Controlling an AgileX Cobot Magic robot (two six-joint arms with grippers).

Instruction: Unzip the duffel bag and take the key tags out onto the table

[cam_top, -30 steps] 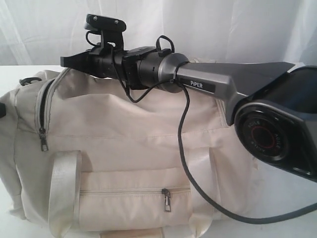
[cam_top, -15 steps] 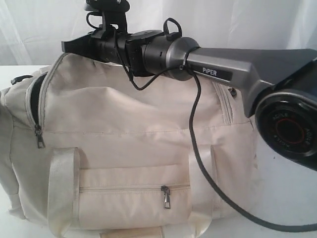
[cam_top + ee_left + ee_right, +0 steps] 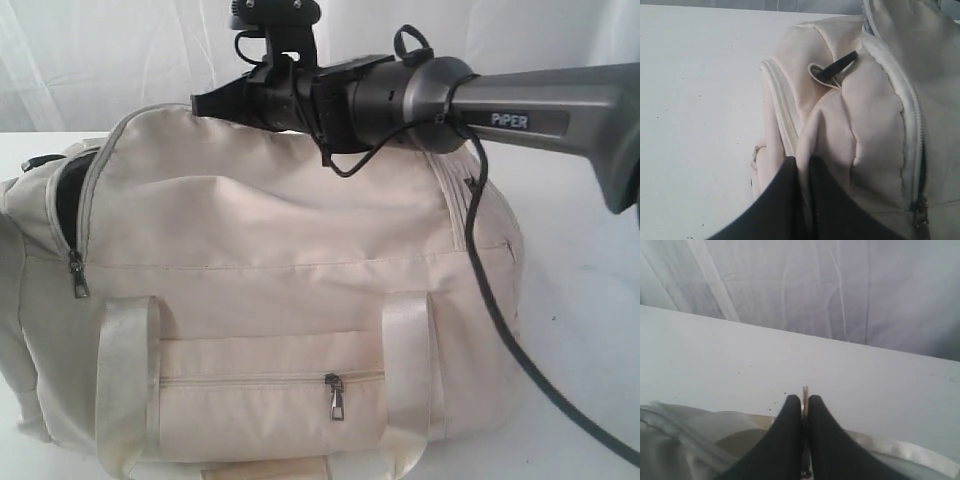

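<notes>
One wide white table (image 3: 590,260) is shown bearing one cream duffel bag (image 3: 270,230), set with its front pocket toward the exterior camera. The bag's end is pinched by the left gripper (image 3: 802,162), whose fingers are pressed together on a fold of fabric. The right gripper (image 3: 804,400), reached across the top of the bag, is clamped on a thin metal pull (image 3: 804,390) that shows between its tips. A dark gap is seen along the zip at the bag's left end.

The step in hand is judged to be the unzipping. It would best be done with the pull drawn along the line of the zip, not upward. The fabric should be held taut by the left grip so that the teeth are not bunched, and the pinch made firm, since so slim a pull could slip free.

Counted:
- one table
- one bag
- two grippers
- two shiny webbing straps (image 3: 125,380) on the front
- two hanging zipper pulls (image 3: 77,286) besides the pinched one

No key tags are seen in any view; they are presumed to be inside the bag.
</notes>
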